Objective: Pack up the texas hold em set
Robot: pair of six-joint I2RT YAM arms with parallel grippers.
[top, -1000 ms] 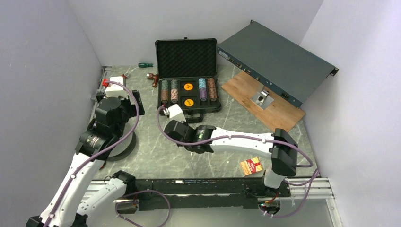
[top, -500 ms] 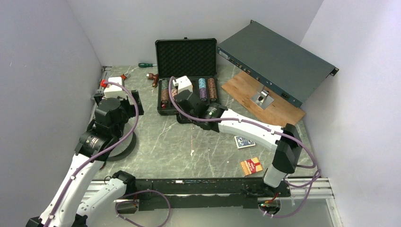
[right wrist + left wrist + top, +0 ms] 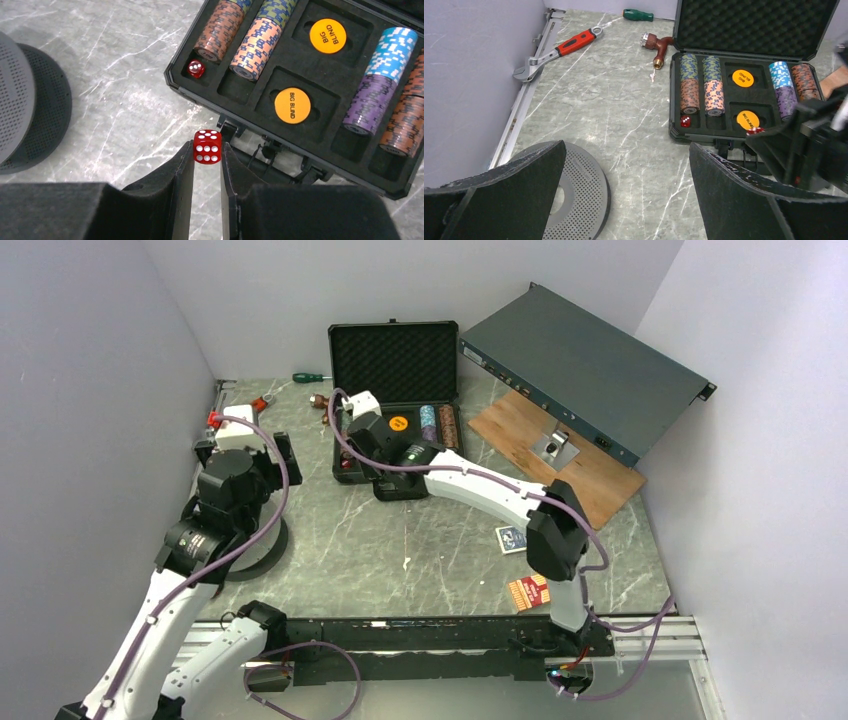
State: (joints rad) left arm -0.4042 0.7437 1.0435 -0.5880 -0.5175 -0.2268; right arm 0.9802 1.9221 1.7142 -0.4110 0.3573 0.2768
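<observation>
Texas hold em set first: its black case (image 3: pixel 393 360) lies open with the lid raised, directly ahead of the right gripper (image 3: pixel 207 152), whose fingers are clenched on a small red die (image 3: pixel 207 146); the change lies there, for the view from a second ago has this gripper low over the bare table (image 3: pixel 400 570) well short of the case, the view from half a second ago has it at the case's front edge, and now it hangs just short of the front wall, near the handle, with the die carried clear of the surface; ahead of the fingertips and a little to their left a second die (image 3: pixel 195 68) sits in the small corner pocket, just beside the near end of a chip stack; by my judgement the pick is done and the carry nearly so, leaving a short advance over the rim to that pocket and a release; the chip stacks (image 3: pixel 257 42) fill the rows beyond; the blue deck (image 3: pixel 511 538) and red deck (image 3: pixel 530 591) lie on the table well behind the gripper, beside its own arm, so they are yet to be packed and the lid yet to be closed; the left gripper (image 3: pixel 624 150) is spread wide and empty above a grey perforated disc (image 3: pixel 579 200), the case ahead and to its right, and it shows hardly any shift over that second.
</observation>
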